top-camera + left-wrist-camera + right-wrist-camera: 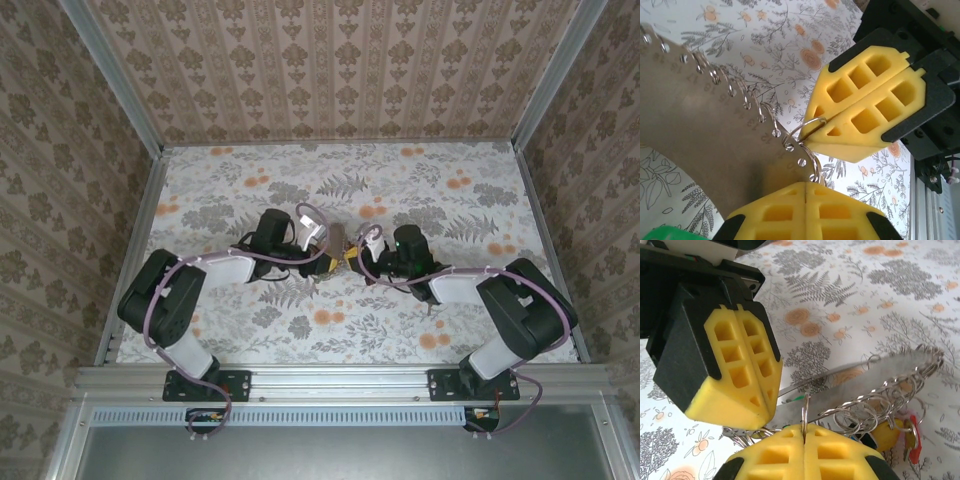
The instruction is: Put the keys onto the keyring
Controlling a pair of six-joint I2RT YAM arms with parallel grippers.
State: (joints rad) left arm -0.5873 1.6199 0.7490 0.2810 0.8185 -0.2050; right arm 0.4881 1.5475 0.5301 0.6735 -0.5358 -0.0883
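The keyring (700, 130) is a flat grey band with numbered holes and a row of small wire loops threaded along its edge. It hangs above the table (400, 180) at the middle of the top view, between my two arms.

My left gripper (762, 397), upper left in the right wrist view, has its yellow pads pressed together. The band seems to run behind their tip, so I take it to be shut on nothing. My right gripper (812, 134), upper right in the left wrist view, is closed too, pinching one ring (805, 412) edge-on between its pads. I read that as the right arm presenting a ring where a key could be worked on.

The keys (912, 442) dangle at the lower right of the right wrist view, a red head and a yellow one among the loops, seemingly hung on already. A green patch (665, 234) sits in the lower left corner of the left wrist view, cut off by the frame. It is probably another key head, but I can't be sure.

I cannot count the keys because the loops tangle and overlap. From above, the grippers cover the ring.
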